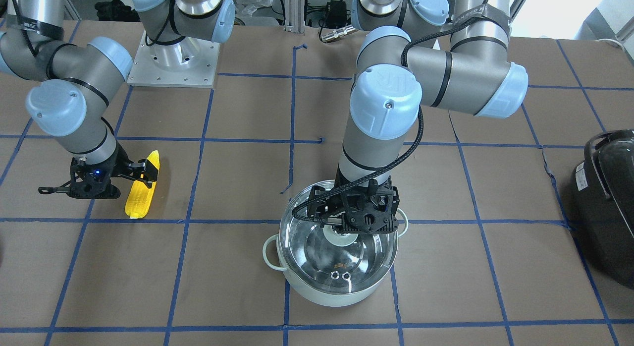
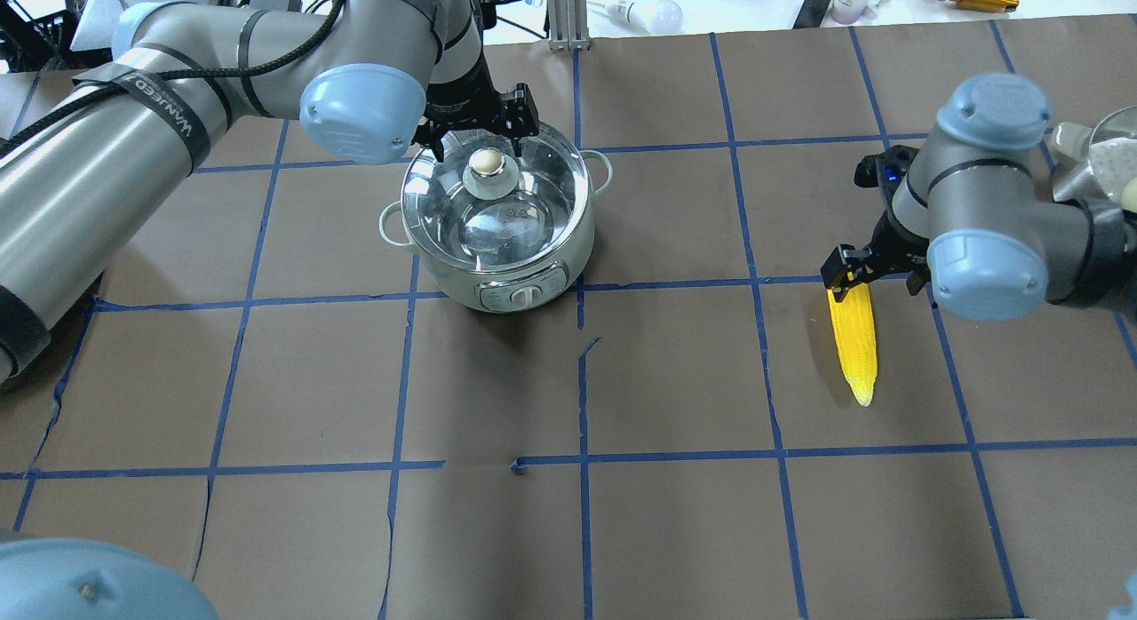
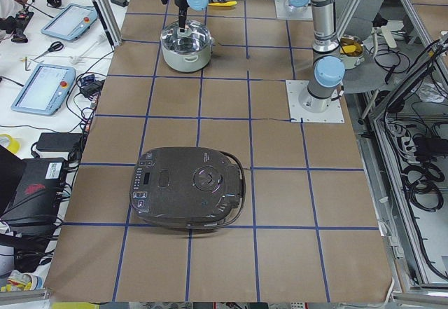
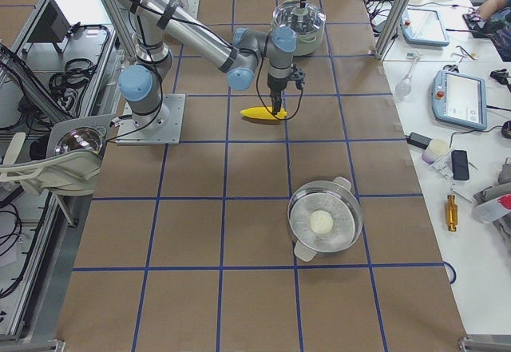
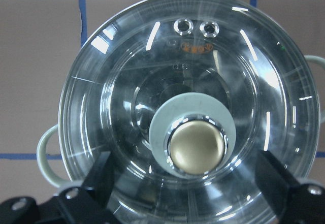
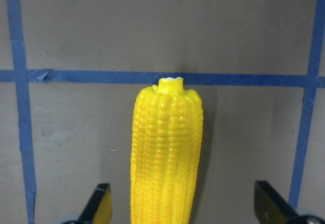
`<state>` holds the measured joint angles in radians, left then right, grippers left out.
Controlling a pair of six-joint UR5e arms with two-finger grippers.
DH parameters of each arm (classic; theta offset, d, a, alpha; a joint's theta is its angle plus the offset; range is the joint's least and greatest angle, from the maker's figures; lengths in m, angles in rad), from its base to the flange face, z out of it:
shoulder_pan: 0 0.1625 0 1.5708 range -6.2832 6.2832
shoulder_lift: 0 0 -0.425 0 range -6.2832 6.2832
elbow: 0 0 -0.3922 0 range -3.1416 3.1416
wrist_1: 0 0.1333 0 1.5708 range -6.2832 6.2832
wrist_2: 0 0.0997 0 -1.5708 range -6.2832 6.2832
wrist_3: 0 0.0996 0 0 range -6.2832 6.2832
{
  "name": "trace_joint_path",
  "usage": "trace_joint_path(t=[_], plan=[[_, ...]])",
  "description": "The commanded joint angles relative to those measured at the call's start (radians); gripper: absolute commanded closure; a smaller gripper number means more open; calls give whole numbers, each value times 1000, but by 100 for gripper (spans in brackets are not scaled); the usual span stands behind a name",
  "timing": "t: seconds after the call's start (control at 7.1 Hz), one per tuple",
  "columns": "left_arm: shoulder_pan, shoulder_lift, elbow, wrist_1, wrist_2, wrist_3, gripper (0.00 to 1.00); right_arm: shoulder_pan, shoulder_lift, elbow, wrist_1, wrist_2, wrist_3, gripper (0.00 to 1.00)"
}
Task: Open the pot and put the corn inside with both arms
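Table (image 2: 675, 380): brown paper top marked into squares with blue tape; it carries everything below.
Black rice cooker (image 3: 187, 195): shut, at the table's end on the robot's left, well apart from the pot and no part of this job.
Pot (image 2: 524, 282): pale mint green, standing upright on the robot's left half of the table, shiny steel inside and empty as far as the glass shows.
Glass lid (image 5: 117, 82): seated flat on the pot's rim, not yet lifted.
Corn (image 2: 854, 345): yellow cob lying flat on the table on the robot's right half, well apart from the pot, with its thick end toward the gripper.
Left gripper (image 5: 184, 158): jaws spread wide, one finger on each side of the knob with a clear gap on both sides; it holds nothing.
Right gripper (image 6: 183, 193): jaws apart and still above the cob's thick end, not pinching it.
Brass knob (image 5: 197, 146): at the lid's centre, sitting between the left fingers.
Step in hand: both arms appear lined up to grasp, one for the lid and one for the cob; nothing has been picked up.
Next move: the left jaws likely need to drop a little, close squarely on the knob and lift the lid straight up and aside. The right jaws need to drop, close across the cob and carry it over the opened pot.
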<state>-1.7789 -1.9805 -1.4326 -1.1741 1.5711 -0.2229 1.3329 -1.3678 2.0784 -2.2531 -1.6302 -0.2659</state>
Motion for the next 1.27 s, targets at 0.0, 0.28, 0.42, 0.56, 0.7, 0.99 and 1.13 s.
trace_joint_path(t=[0.0, 0.28, 0.42, 0.56, 0.7, 0.99, 1.13], plan=[[-1, -15, -6, 14, -3, 17, 10, -1, 32, 49, -97, 10, 4, 1], [-1, -20, -8, 16, -5, -1, 31, -1, 42, 72, -133, 12, 5, 29], [-1, -20, -8, 16, -5, 5, 33, -1, 44, 81, -150, 10, 5, 34], [-1, -20, -8, 16, -3, 16, 37, -1, 47, 83, -152, 12, 5, 36], [-1, -17, -8, 16, 3, 19, 50, -1, 50, 83, -152, 12, 4, 44], [-1, 8, 6, 14, -2, 16, 79, -1, 50, 75, -155, 7, -1, 71], [-1, 28, 26, 1, 1, 16, 80, -1, 46, 60, -151, 6, -3, 75]])
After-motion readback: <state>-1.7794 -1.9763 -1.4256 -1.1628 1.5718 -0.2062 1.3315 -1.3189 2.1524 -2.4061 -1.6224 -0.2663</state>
